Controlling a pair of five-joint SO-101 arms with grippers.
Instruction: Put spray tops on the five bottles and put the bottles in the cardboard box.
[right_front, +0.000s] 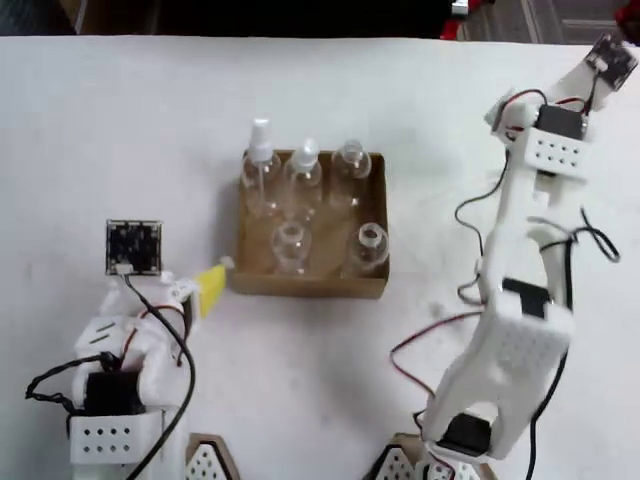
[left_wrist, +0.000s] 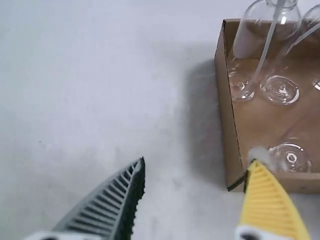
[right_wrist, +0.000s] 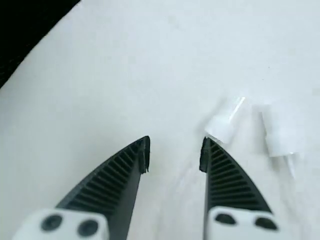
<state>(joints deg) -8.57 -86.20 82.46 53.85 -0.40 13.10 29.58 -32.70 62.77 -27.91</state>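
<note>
The cardboard box (right_front: 305, 284) sits mid-table with five clear bottles standing in it. The back-left bottle (right_front: 262, 178) and the back-middle bottle (right_front: 304, 175) wear white spray tops; the back-right bottle (right_front: 351, 165) and both front bottles (right_front: 290, 245) have bare necks. My left gripper (left_wrist: 197, 161) is open just off the box's near left corner (left_wrist: 225, 110), its yellow finger (right_front: 210, 285) close to the cardboard. My right arm (right_front: 545, 150) stretches to the far right. There my right gripper (right_wrist: 174, 141) is open over the table, beside two loose spray tops (right_wrist: 222, 122) (right_wrist: 277, 137).
The white table runs to a dark far edge (right_wrist: 30, 45) close to the right gripper. Cables (right_front: 480, 215) trail beside the right arm. Wooden mounts (right_front: 210, 460) stand at the near edge.
</note>
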